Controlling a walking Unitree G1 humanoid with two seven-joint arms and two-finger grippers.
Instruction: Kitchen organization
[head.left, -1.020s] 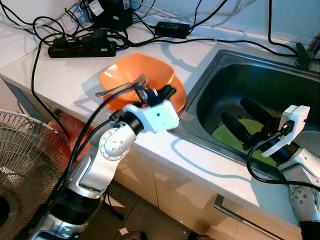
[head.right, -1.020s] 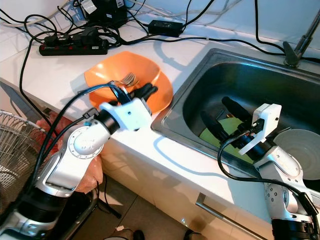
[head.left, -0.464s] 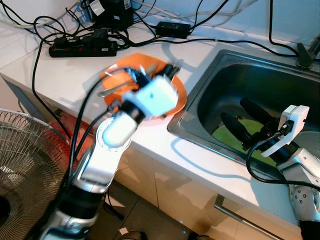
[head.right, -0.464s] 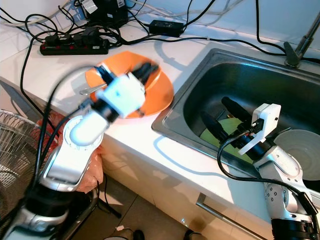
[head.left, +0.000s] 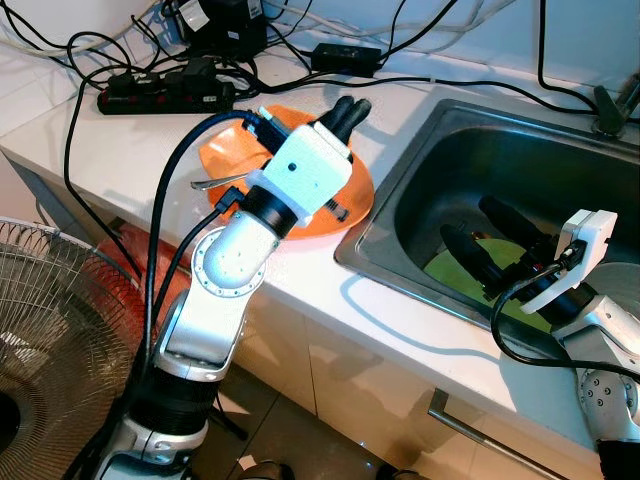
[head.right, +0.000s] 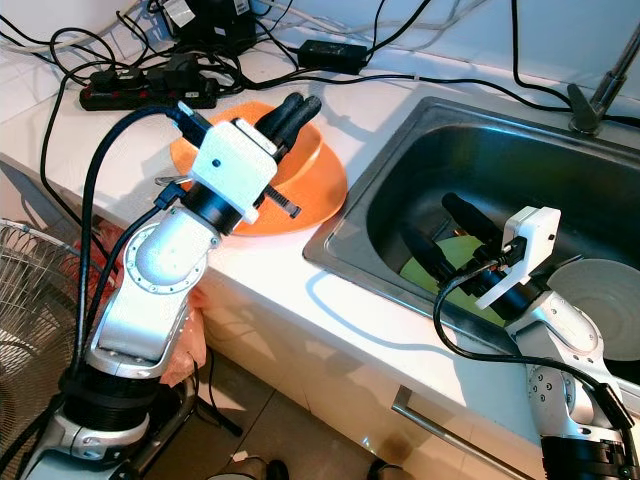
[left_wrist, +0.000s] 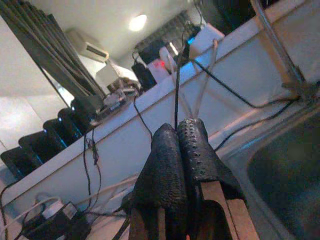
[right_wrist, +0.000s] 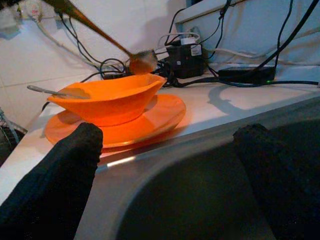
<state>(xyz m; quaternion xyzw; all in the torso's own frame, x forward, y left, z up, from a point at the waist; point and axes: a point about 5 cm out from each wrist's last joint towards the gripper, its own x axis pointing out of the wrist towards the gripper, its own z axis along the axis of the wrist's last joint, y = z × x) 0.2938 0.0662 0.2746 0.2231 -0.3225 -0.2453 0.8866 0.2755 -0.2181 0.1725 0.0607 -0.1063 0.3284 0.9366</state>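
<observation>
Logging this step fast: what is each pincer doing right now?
Left pincer: shut, holding a piece of cutlery, above the orange bowl.
Right pincer: open, empty, in the sink.

The left gripper (head.left: 350, 106) has lifted up and away from the fork (head.left: 222, 181), and now points over the far side of the orange bowl (head.left: 215, 152)

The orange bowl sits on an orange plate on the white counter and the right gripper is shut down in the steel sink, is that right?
Not quite. The right gripper is open: the right wrist view shows its black fingers wide apart. The orange bowl does sit on the orange plate, on the white counter beside the steel sink.
</observation>
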